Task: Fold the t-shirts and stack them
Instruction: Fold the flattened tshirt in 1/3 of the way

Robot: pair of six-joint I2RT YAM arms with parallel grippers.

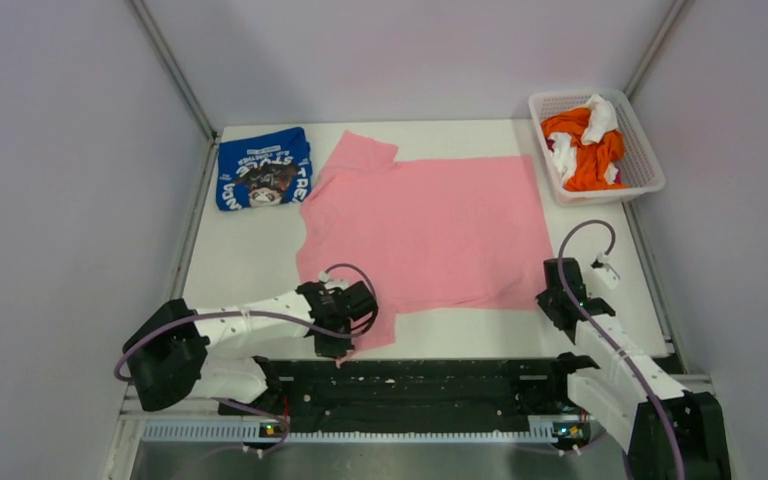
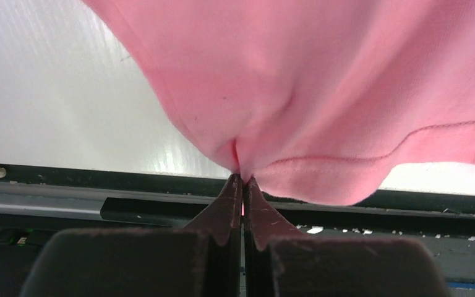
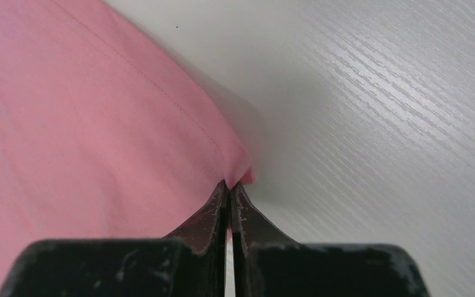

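The pink t-shirt (image 1: pixel 430 225) lies spread flat across the middle of the table, neck to the left. My left gripper (image 1: pixel 345 340) is shut on its near sleeve; the left wrist view shows the jaws (image 2: pixel 242 179) pinching the pink t-shirt (image 2: pixel 321 93), still lying on the table. My right gripper (image 1: pixel 548 292) is shut on the shirt's near right hem corner; the right wrist view shows the jaws (image 3: pixel 230 184) gripping the pink t-shirt (image 3: pixel 68 124). The blue t-shirt (image 1: pixel 263 168), with white lettering and a dark graphic, lies folded at the far left.
A white lattice basket (image 1: pixel 640 140) at the far right holds orange and white cloth. A black rail (image 1: pixel 420 375) runs along the near table edge. Grey walls close in both sides.
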